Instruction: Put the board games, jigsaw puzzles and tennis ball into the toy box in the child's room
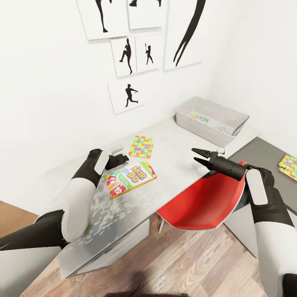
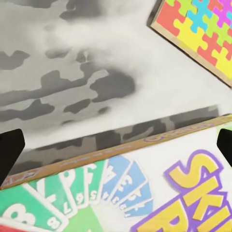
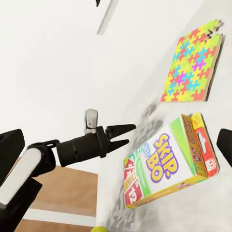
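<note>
Skip-Bo box [image 1: 130, 180] lies flat on the counter [image 1: 181, 156], near its front edge, with the left pincer [image 1: 119, 158] hovering just behind it, fingers spread wide, apparently lining up a grasp on the box's far edge. 1 jigsaw puzzle [image 1: 141, 147] lies flat just beyond, apart from the box. Toy box [image 1: 212, 115] sits at the counter's far right corner, already holding some colourful items. Right pincer [image 1: 199, 155] hangs open and empty over the counter. Red chair [image 1: 202, 204] is tucked under the counter edge below the right arm, possibly crowding the carry path.
</note>
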Robot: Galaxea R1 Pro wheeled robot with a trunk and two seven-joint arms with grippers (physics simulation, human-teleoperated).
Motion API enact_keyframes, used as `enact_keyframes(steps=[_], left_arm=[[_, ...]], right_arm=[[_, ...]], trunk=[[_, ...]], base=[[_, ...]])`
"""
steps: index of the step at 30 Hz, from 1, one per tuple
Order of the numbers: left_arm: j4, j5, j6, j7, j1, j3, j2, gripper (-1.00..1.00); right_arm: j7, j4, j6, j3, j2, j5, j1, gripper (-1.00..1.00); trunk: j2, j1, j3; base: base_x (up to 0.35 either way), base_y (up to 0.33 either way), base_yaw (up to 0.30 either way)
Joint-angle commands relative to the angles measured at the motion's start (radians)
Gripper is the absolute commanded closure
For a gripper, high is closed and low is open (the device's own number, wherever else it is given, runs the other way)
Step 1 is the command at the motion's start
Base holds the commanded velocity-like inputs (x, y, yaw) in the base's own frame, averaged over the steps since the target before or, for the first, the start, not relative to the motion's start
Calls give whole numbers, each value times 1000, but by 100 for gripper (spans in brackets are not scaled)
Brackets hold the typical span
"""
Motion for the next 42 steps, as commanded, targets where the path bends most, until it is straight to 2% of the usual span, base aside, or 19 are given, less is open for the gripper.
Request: enact_keyframes(steps=[1, 28, 34, 42], left_arm=[[-5, 11, 4, 9, -1, 5, -1, -100], [-28, 12, 4, 8, -1, 6, -1, -100], [-28, 10, 4, 8, -1, 4, -2, -100], [-28, 10, 4, 8, -1, 4, -2, -100]], right_arm=[[7, 0, 5, -1, 0, 5, -1, -100], [7, 0, 5, -2, 0, 5, -1, -100], [7, 0, 5, -2, 0, 5, -1, -100], [7, 0, 5, -3, 0, 5, -1, -100]], trunk=[[-2, 1, -3], [-2, 1, -46], [-2, 1, -56], [-2, 1, -59]], base=[[0, 0, 0], [0, 0, 0], [-152, -60, 0], [-40, -13, 0]])
